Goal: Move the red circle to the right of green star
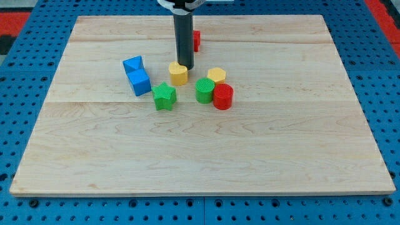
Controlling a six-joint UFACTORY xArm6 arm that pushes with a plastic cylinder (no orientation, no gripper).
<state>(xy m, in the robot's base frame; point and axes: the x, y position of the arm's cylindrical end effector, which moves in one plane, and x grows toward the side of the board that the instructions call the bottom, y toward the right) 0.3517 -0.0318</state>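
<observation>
Our tip (pixel 185 66) rested at upper edge of yellow heart block (pixel 178 74); we carried no pincer, only rod. Red circle (pixel 223 97) sat on wooden tabletop (pixel 200 156), touching green cylinder (pixel 204 90), right of green star (pixel 164 96). No containers seen.

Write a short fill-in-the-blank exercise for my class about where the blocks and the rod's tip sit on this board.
1. The red circle touches the green ____ on its left.
2. My tip sits just above the yellow ____ block.
3. The green star lies to the view's ____ of the red circle.
4. The blue block lies to the view's left of the green ____.

Missing words: cylinder; heart; left; star
</observation>
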